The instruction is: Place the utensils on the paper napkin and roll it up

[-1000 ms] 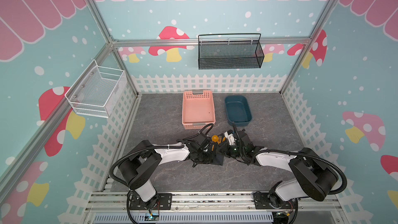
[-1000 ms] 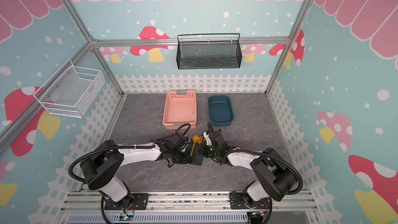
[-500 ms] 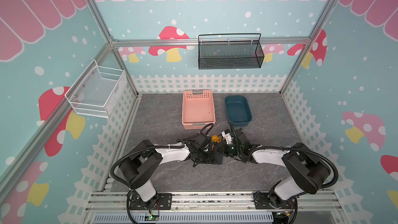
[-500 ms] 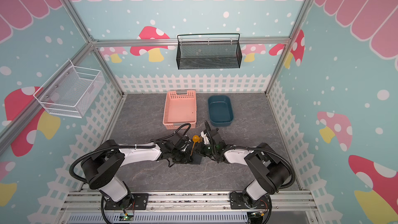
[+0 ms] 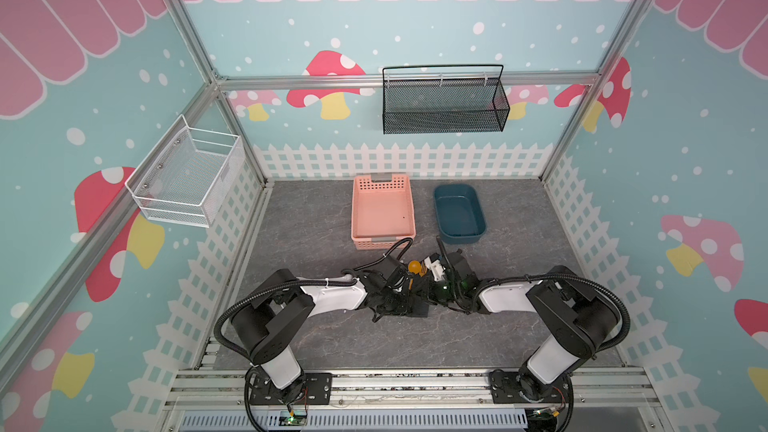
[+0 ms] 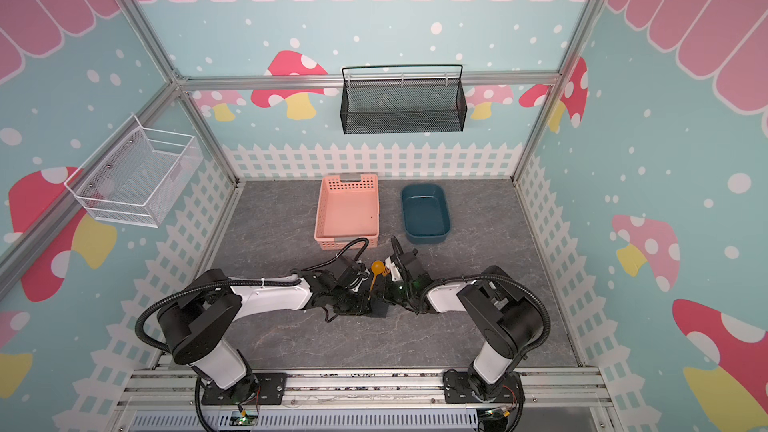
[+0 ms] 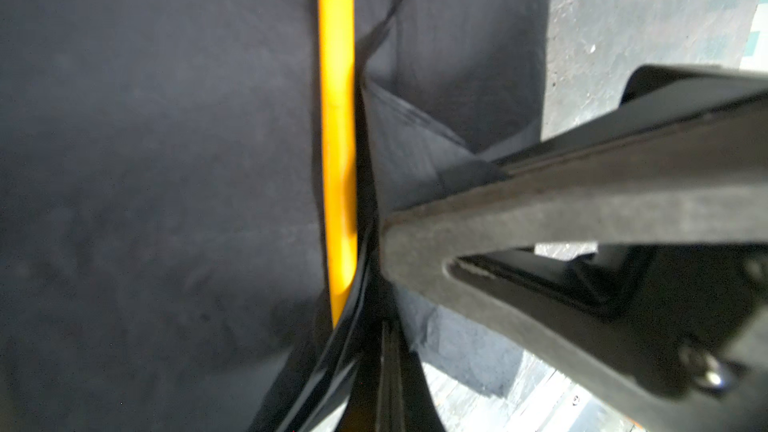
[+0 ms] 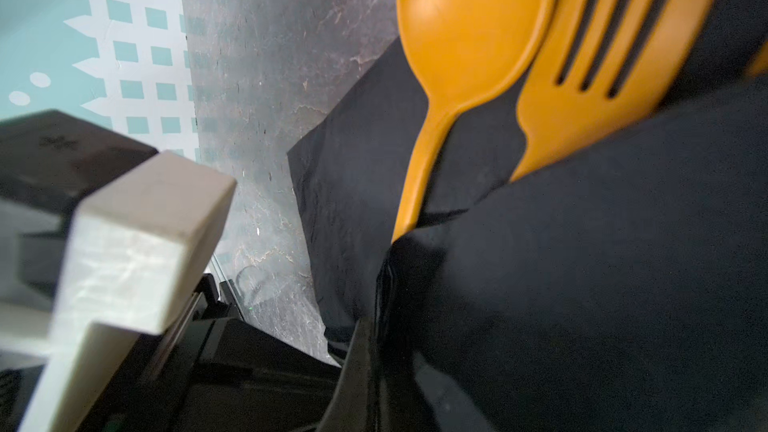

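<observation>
The paper napkin (image 5: 419, 310) lies on the desk (image 5: 332, 338) at 6 o'clock from the pink basket (image 5: 383, 211), wrapped over the utensils (image 6: 376, 274), with the spoon (image 8: 469, 14) bowl and fork (image 8: 590, 56) tines poking out at 12 o'clock. The left end effector (image 5: 401, 299) at its 9 o'clock and the right end effector (image 5: 434, 290) at its 3 o'clock are pressed together, apparently pinching napkin folds. Rolling well likely needs even, taut motion from both, without tearing the thin paper.

Matte black paper napkin (image 8: 582, 284): one
Orange plastic round-bowled spoon (image 8: 469, 22): one
Orange plastic fork (image 8: 590, 56): one
Pink perforated plastic basket (image 5: 382, 241): one
Dark blue oval plastic tub (image 5: 459, 238): one
Black wire-mesh wall basket (image 5: 444, 118): one
White wire wall basket (image 5: 187, 184): one
Robot arms: two, left arm (image 5: 332, 297), right arm (image 5: 507, 295)
</observation>
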Tool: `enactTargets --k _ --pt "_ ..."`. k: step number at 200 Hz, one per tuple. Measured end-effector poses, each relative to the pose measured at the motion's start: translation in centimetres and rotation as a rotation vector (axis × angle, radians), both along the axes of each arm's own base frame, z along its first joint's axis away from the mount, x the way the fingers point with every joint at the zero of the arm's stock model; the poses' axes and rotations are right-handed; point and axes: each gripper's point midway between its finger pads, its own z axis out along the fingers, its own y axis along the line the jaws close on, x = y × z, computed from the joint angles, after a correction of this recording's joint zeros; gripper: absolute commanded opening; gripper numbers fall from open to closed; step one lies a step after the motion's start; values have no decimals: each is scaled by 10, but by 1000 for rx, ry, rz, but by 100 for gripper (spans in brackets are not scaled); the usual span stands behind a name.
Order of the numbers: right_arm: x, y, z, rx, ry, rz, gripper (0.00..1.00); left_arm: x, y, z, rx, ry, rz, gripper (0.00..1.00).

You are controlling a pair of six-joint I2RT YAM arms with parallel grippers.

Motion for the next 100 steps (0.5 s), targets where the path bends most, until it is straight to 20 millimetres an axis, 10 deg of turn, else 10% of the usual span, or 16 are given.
enactTargets --k 100 --pt "1 2 -4 59 -26 -17 1 0 -1 0 -8 2 0 4"
